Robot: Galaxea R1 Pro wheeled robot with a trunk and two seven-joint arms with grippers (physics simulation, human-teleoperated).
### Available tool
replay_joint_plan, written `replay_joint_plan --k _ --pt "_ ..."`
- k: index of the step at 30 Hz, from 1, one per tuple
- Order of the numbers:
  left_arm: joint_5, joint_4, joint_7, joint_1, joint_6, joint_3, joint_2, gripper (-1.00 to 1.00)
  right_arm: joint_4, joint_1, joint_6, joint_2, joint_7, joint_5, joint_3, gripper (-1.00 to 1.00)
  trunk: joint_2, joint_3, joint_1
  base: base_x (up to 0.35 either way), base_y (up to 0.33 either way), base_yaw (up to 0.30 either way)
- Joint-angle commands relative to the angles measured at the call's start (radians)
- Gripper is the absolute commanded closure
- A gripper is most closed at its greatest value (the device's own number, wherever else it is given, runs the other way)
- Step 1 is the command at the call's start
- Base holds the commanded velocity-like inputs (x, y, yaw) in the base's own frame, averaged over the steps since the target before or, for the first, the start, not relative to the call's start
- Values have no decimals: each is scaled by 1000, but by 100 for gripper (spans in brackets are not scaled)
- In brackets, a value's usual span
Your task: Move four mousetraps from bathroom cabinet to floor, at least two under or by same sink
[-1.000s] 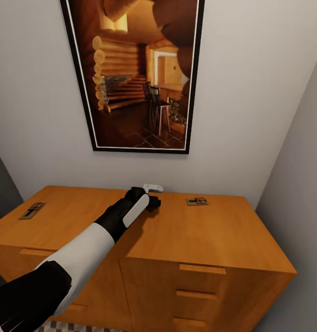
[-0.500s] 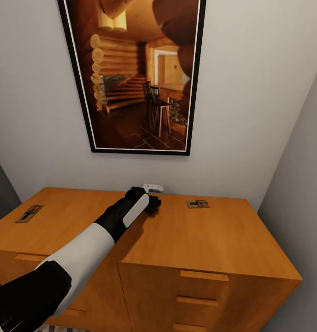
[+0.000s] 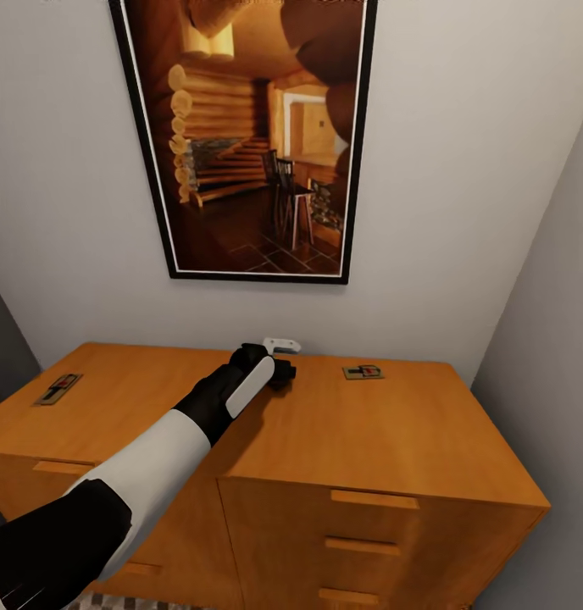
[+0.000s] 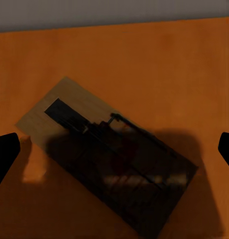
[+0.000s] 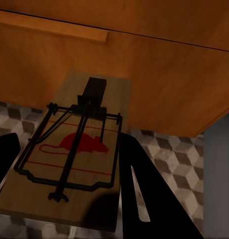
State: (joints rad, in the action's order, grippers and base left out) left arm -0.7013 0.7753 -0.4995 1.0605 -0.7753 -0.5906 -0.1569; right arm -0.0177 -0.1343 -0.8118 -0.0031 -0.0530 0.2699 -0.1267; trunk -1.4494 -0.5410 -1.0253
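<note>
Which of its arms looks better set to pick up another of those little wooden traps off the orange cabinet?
The left. Its pincer hangs open right over a tan wooden mousetrap lying on the orange-wood cabinet top, one finger to each side. The right pincer is down by the cabinet's drawer fronts, already gripping a mousetrap.

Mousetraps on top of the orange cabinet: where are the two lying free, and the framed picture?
Left mousetrap (image 3: 58, 388), head view, board middle.
Right mousetrap (image 3: 363, 371), head view, board middle.
Framed picture (image 3: 249, 135), head view, canvas middle.
</note>
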Motion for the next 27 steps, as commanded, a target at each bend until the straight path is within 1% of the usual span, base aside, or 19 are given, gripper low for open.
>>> replay_joint_plan --k 1,27 --pt "-11 1 -10 1 -1 -3 0 -100 1 -1 -3 0 -5 11 -6 100 -1 -1 0 -113 0 0" --pt "-11 -3 -10 1 -1 -3 2 -100 1 0 -3 0 -4 10 -6 100 -1 -1 0 -11 0 0"
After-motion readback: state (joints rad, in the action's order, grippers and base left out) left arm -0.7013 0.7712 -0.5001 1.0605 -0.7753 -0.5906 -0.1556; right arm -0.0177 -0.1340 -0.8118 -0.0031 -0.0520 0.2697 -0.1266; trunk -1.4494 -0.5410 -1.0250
